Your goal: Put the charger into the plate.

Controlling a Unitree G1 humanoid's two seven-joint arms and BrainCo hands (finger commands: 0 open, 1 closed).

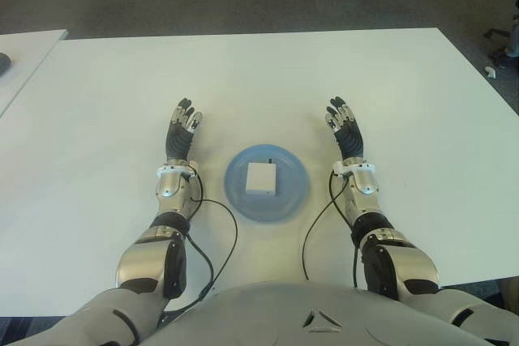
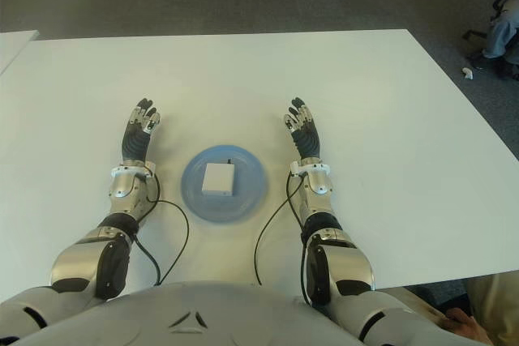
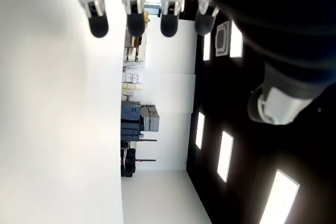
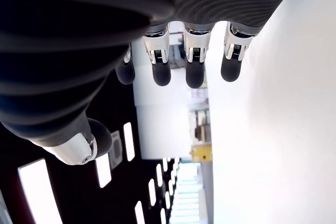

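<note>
A white square charger [image 1: 262,177] lies in the middle of a round light-blue plate [image 1: 238,192] on the white table [image 1: 405,95]. My left hand [image 1: 183,127] shows to the plate's left, its fingers stretched out flat and holding nothing. My right hand [image 1: 344,126] shows to the plate's right, fingers likewise straight and empty. Both wrist views show only outstretched fingertips [image 3: 134,22] [image 4: 191,72] with nothing between them.
Black cables [image 1: 219,241] run from both forearms back across the table toward my body. A second white table [image 1: 24,46] stands at the far left. Grey carpet lies beyond the table's far edge, with a chair base [image 1: 499,38] at the right.
</note>
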